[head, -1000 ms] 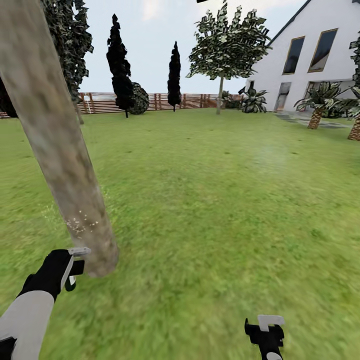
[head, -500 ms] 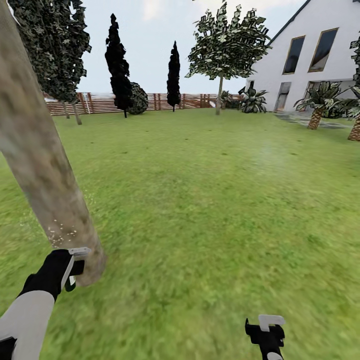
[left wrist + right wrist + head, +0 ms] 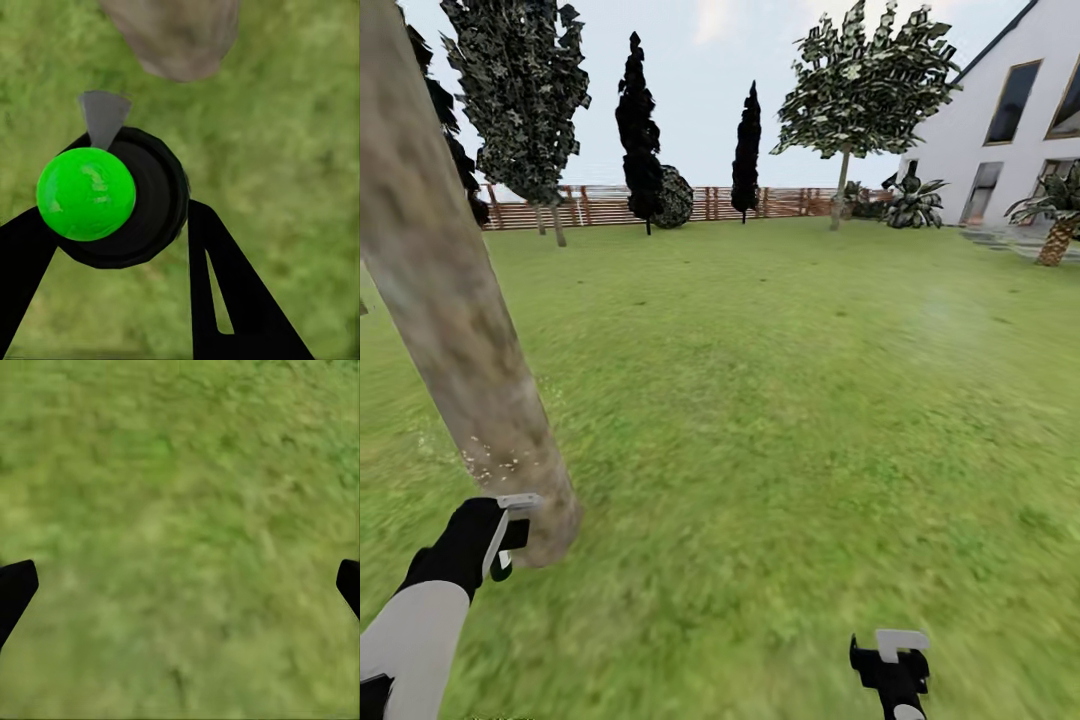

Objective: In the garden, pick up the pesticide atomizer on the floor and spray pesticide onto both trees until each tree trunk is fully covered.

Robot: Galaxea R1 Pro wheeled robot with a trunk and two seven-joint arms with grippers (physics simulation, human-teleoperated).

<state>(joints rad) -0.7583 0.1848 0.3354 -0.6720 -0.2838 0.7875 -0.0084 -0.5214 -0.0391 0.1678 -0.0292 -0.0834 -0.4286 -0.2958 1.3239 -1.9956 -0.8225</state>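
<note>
A thick tan-grey tree trunk (image 3: 455, 310) leans up the left of the head view, with white pesticide specks (image 3: 490, 460) low on its bark. My left gripper (image 3: 510, 530) hangs just in front of the trunk's base (image 3: 176, 37), shut on the pesticide atomizer (image 3: 142, 210). The atomizer is a dark round bottle with a bright green top (image 3: 86, 193) and a grey nozzle (image 3: 103, 116) pointing at the trunk. My right gripper (image 3: 890, 650) is low at the right over grass, its fingertips (image 3: 15, 585) wide apart and open. Another tree (image 3: 840, 190) stands far off by the fence.
A lawn (image 3: 790, 400) stretches ahead to a brown slat fence (image 3: 780, 203). Dark cypress-like trees (image 3: 640, 130) and a bush stand along it. At the right are a white house (image 3: 1010, 130) and a palm (image 3: 1058, 215).
The whole head view has shifted: the fence, trees and house slid right as the camera turned. The near trunk sits further left than a second ago. Both grippers keep their places in the picture.
</note>
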